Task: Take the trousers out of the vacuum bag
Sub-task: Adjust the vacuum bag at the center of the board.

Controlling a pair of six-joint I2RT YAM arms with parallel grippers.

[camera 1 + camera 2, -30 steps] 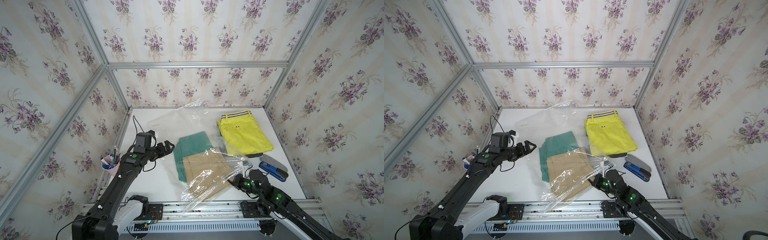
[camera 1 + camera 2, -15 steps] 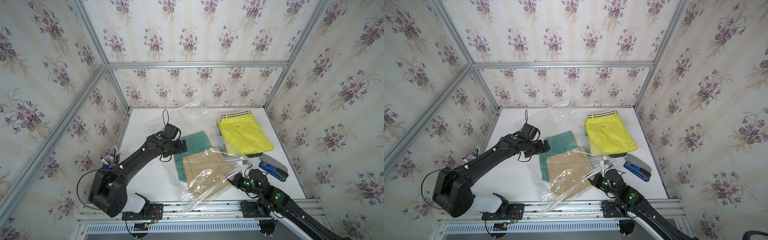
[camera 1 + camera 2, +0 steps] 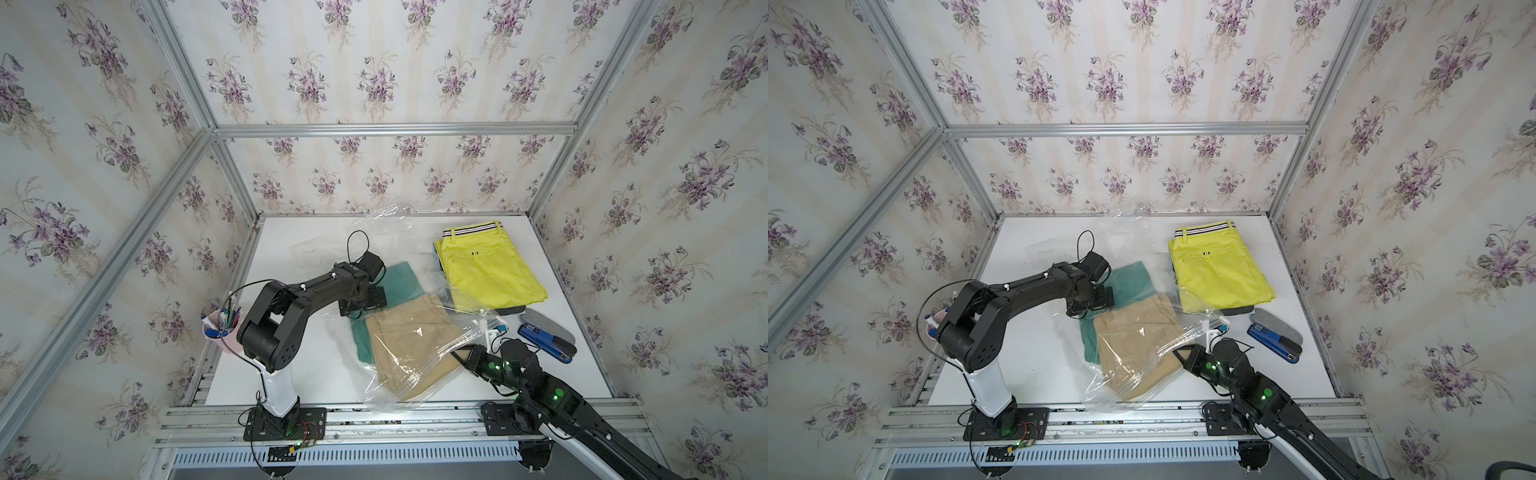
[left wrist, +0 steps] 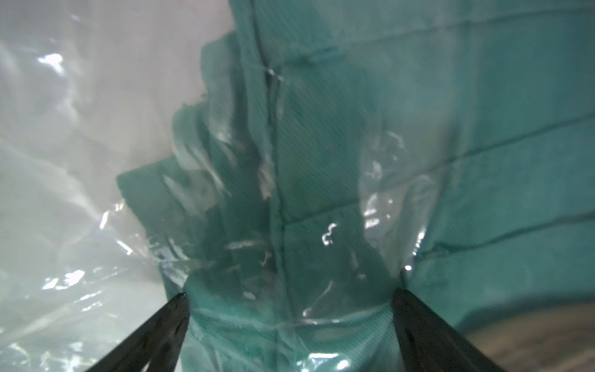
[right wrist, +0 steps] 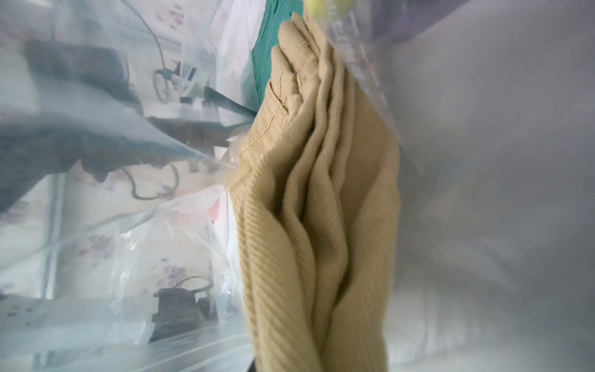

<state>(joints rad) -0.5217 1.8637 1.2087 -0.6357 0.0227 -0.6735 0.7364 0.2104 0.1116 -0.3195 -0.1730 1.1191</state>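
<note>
The see-through vacuum bag (image 3: pixel 397 384) lies crumpled mid-table, its white slider (image 3: pixel 494 332) on the right. Tan trousers (image 3: pixel 411 345) lie inside it on top of teal trousers (image 3: pixel 405 276). My left gripper (image 3: pixel 365 301) points down with its jaws wide open, pressing the bag's plastic onto the teal trousers (image 4: pixel 322 161); its fingertips (image 4: pixel 178 306) straddle the covered cloth. At the bag's mouth my right gripper (image 3: pixel 460 357) is shut on the tan trousers' edge, whose bunched folds (image 5: pixel 322 225) fill the right wrist view. Yellow-green trousers (image 3: pixel 486 270) lie outside the bag at the back right.
A pink cup of pens (image 3: pixel 220 332) stands at the left edge. A blue tool (image 3: pixel 544 343) and a grey pad (image 3: pixel 548 326) lie at the right, near the right arm. Dark cloth (image 3: pixel 509 311) shows under the yellow-green trousers. Walls enclose three sides.
My left arm swung from the table's left side to the teal trousers and came down onto the plastic over them, jaws still open. The right arm and the bag stayed put.
</note>
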